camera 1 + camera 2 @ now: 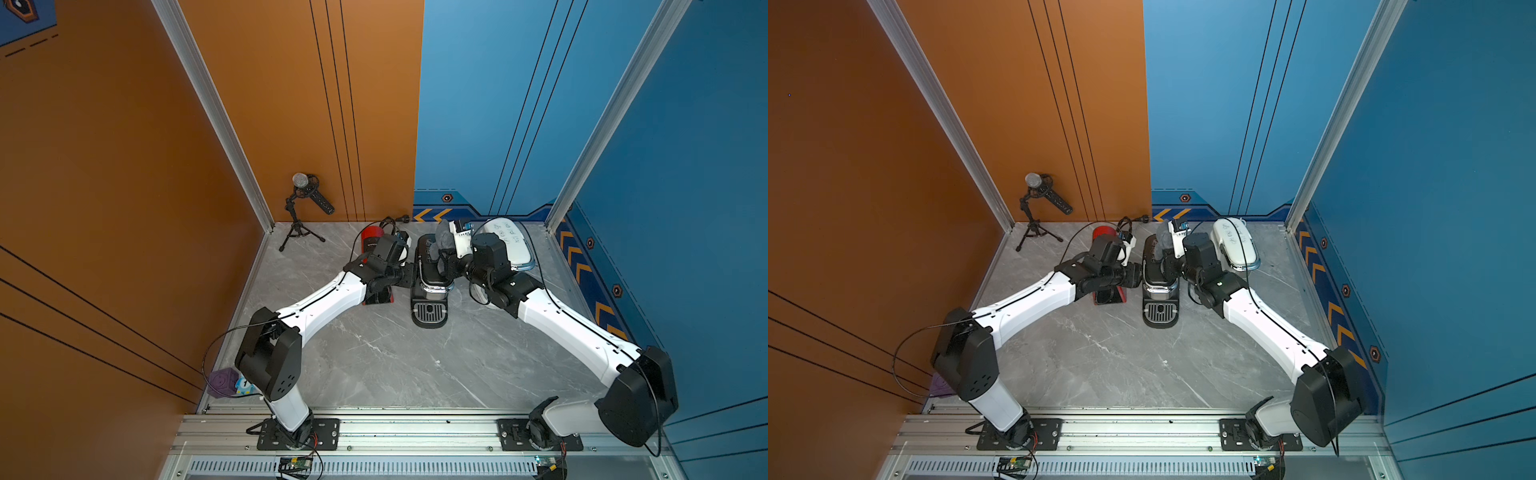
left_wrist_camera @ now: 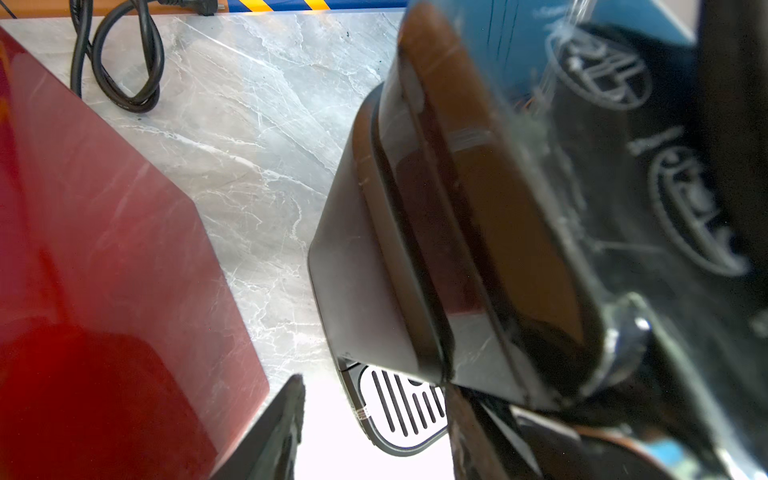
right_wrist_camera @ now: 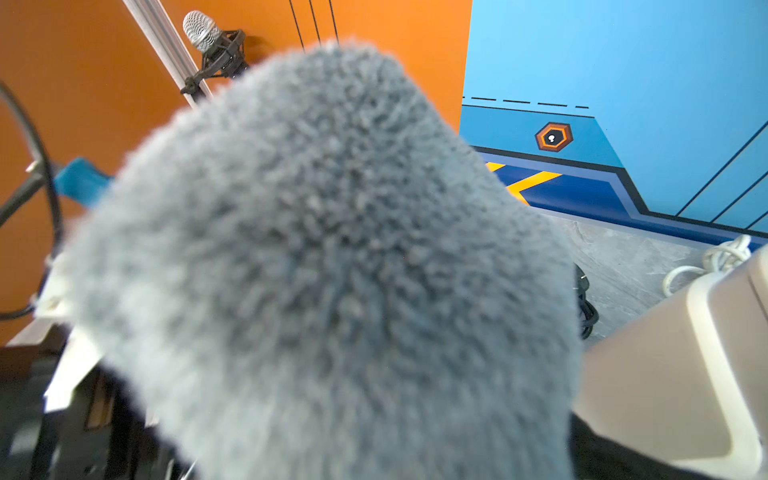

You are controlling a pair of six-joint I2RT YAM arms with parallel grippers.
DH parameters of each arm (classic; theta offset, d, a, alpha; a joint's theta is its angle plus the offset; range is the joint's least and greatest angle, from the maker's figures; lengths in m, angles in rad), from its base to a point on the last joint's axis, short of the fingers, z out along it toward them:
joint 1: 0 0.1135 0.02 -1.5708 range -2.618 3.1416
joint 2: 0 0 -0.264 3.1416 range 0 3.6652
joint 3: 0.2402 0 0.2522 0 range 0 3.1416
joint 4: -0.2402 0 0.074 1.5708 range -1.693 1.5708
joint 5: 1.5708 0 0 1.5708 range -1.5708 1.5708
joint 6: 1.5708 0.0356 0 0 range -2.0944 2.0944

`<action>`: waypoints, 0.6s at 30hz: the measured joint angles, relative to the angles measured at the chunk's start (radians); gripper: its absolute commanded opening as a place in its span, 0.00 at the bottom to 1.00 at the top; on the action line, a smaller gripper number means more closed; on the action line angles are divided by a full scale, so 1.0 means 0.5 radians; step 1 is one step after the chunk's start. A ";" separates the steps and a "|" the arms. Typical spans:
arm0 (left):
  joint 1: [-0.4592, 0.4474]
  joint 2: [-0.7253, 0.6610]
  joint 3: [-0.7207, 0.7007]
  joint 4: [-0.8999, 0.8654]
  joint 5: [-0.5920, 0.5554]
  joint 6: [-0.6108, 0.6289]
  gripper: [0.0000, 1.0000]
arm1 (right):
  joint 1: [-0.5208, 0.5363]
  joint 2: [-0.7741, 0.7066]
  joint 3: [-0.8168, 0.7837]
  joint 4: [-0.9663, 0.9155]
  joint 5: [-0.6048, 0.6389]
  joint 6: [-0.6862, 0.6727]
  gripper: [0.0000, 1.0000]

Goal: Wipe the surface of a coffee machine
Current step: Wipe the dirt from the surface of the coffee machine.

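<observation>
A black coffee machine stands mid-table towards the back, its drip tray facing front. My right gripper reaches over the machine's top from the right, shut on a fluffy grey cloth. That cloth fills the right wrist view and hides the fingers. My left gripper sits at the machine's left flank. In the left wrist view the gripper is open with nothing between its fingers, the machine's side right beside one finger.
A red coffee machine stands just left of the black one, under my left forearm. A white machine sits at the back right. A microphone on a tripod, a coiled black cable and a purple block are also on the table.
</observation>
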 measured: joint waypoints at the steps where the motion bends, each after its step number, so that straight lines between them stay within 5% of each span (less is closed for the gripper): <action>1: 0.002 0.000 0.000 0.000 0.001 0.000 0.55 | 0.030 -0.021 -0.013 -0.011 0.010 -0.009 0.24; 8: 0.002 0.001 0.000 0.001 0.001 -0.001 0.55 | 0.091 -0.003 0.032 -0.063 0.004 -0.016 0.24; 18: 0.002 0.001 0.000 0.001 0.001 -0.001 0.55 | 0.000 0.386 0.422 -0.084 -0.029 0.016 0.24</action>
